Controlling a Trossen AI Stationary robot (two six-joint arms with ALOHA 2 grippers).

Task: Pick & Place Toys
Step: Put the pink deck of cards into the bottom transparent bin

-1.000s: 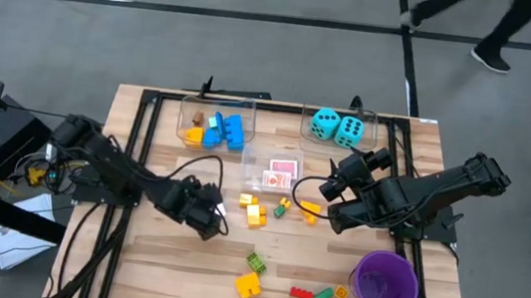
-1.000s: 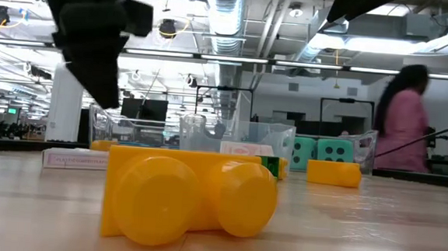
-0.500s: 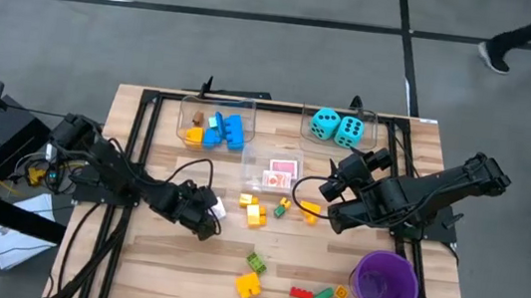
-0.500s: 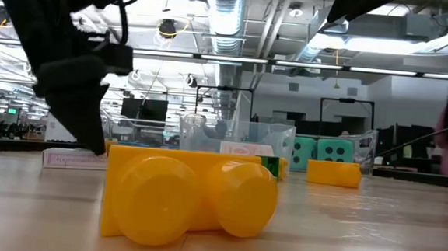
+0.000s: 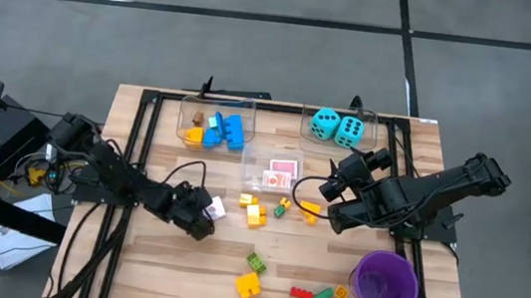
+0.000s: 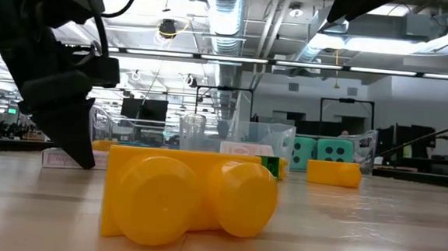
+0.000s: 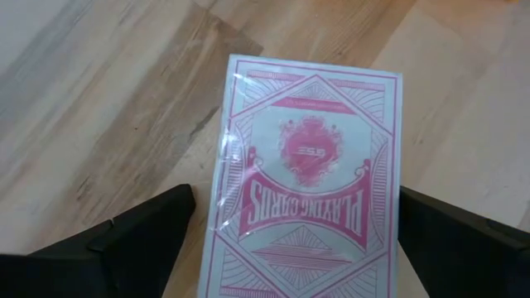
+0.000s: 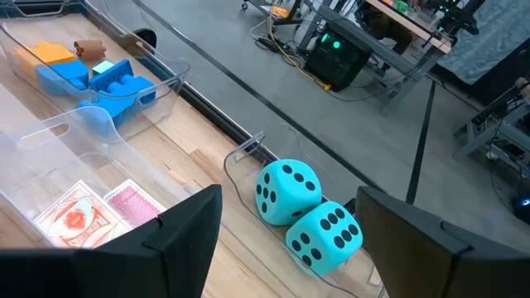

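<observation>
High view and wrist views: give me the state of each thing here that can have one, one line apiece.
left gripper: open, fingers either side of a card pack, not closed on it.
card pack: flat on the table, face up.
right gripper: open, empty, raised near the bins.
dice bin: holds two turquoise dice.
middle bin: holds two card packs.
left bin: holds several bricks.
purple cup: upright, looks empty.

Both arms are matte black and built of chunky, boxy links joined by rounded housings. The left arm (image 5: 131, 186) trails a thin black cable that loops up over its forearm, with yellow and orange wiring near its base (bunched beside the mounting frame). The right arm (image 5: 420, 199) looks bulkier, also with a looping black cable, ending in wide, flat, dark fingers (image 8: 178, 240) with squared edges.
</observation>
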